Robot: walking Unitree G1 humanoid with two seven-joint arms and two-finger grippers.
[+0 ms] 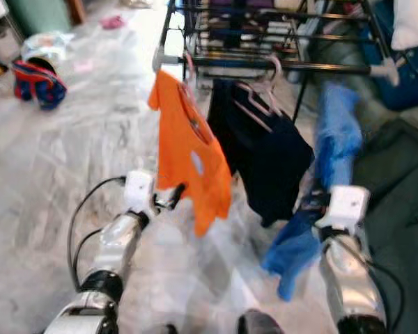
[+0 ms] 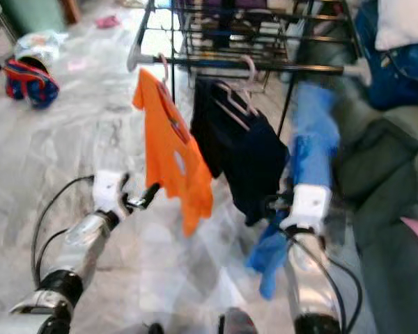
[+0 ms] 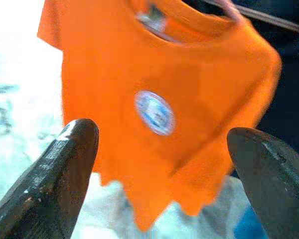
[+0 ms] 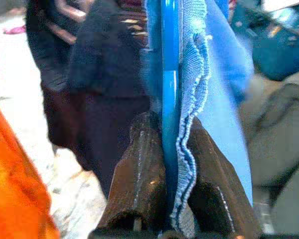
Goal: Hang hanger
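A black drying rack rail (image 1: pixel 320 67) runs across the top of the eye views. An orange T-shirt (image 1: pixel 188 153) and a dark navy garment (image 1: pixel 265 160) hang from it on pink hangers. My right gripper (image 1: pixel 313 202) is shut on a blue hanger (image 4: pixel 169 59) that carries a light blue garment (image 1: pixel 334 139); the garment reaches up toward the rail just right of the navy one. My left gripper (image 1: pixel 171 197) is open beside the orange shirt's lower left hem, holding nothing. In the left wrist view the orange T-shirt (image 3: pixel 159 89) hangs beyond the spread fingers (image 3: pixel 65 174).
The rack stands on a pale marble floor (image 1: pixel 70 153). A red and blue bag (image 1: pixel 38 83) lies at the far left. Dark cushions (image 1: pixel 397 188) and blue fabric (image 1: pixel 411 69) crowd the right side.
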